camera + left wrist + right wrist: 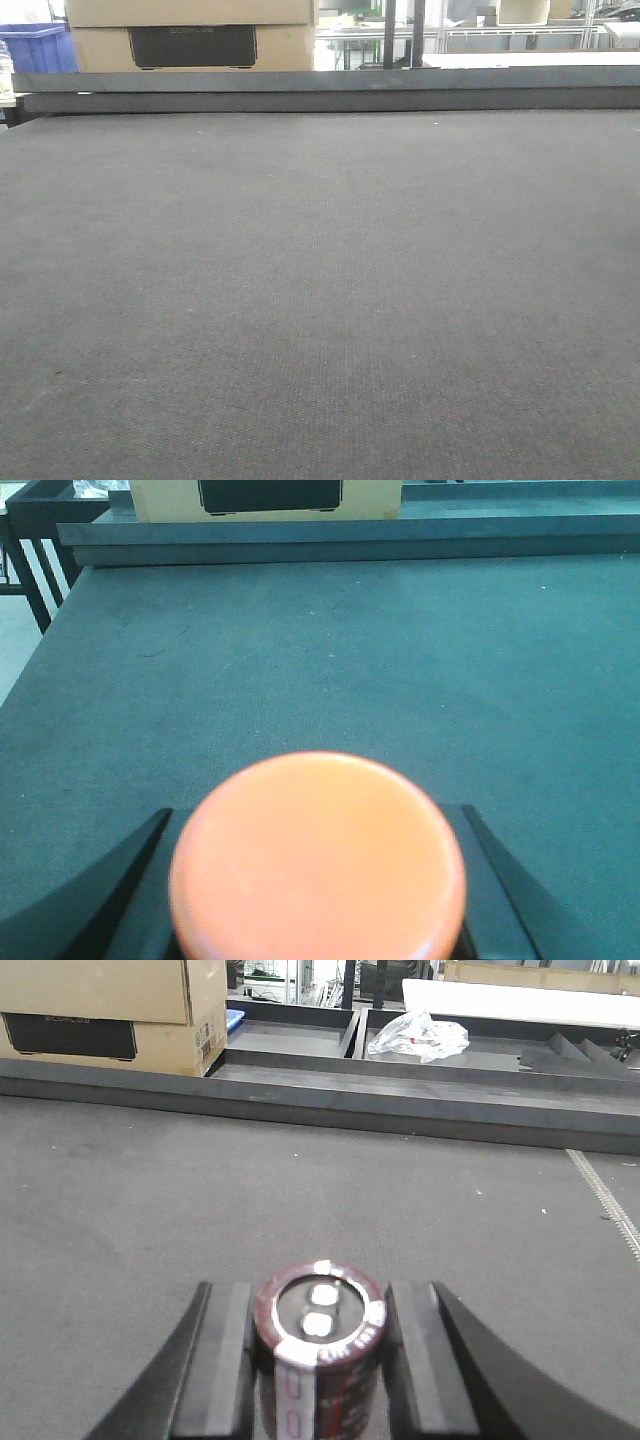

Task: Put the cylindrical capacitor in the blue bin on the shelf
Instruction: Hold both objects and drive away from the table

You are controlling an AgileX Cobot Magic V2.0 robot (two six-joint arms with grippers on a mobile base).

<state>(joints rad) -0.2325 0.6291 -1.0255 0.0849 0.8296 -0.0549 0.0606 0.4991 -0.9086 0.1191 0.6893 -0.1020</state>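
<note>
WRITING: black label panel [68,1037] on tan cardboard box [110,1005], upper left, print unreadable | GRIP: right gripper [320,1295] pinches dark brownish cylindrical capacitor [318,1345], bottom centre; left gripper [316,815] flanks orange round disc [318,860], clamping cannot be told | ROOM: grey felt mat [200,1190] open up to raised dark rail [400,1110].

Mat [320,300]: open, full width and depth.
Ledge [330,92]: raised, spans far edge, bars low passage.
Box [190,35]: behind ledge, left, tall.
Bag [418,1035]: behind ledge, right.
</note>
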